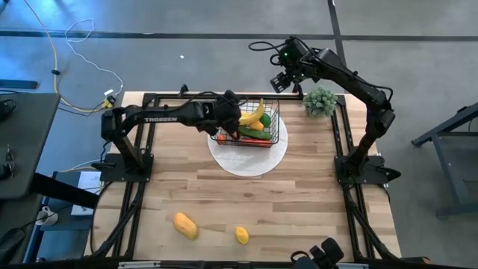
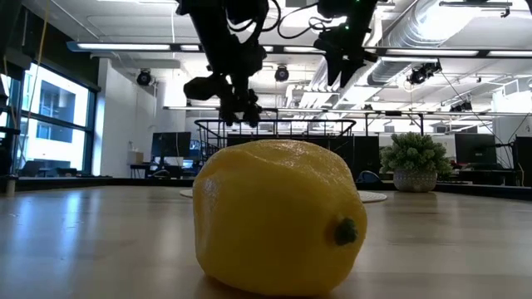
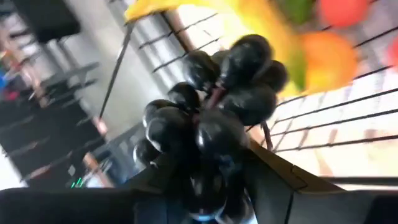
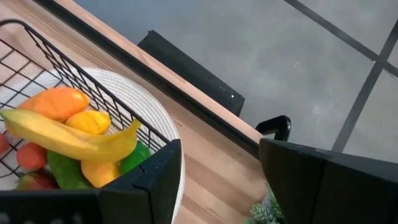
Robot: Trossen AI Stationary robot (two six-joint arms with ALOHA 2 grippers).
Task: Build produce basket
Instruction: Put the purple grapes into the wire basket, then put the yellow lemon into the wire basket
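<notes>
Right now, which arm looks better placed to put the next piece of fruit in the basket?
Left. Its gripper holds the dark grapes over the basket. The right gripper hangs open and empty past the basket's far edge.

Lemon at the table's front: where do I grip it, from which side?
Grip the lemon across its fat middle, straight down from above: it lies on its side on the table, nothing touching it. The right gripper is open.
</notes>
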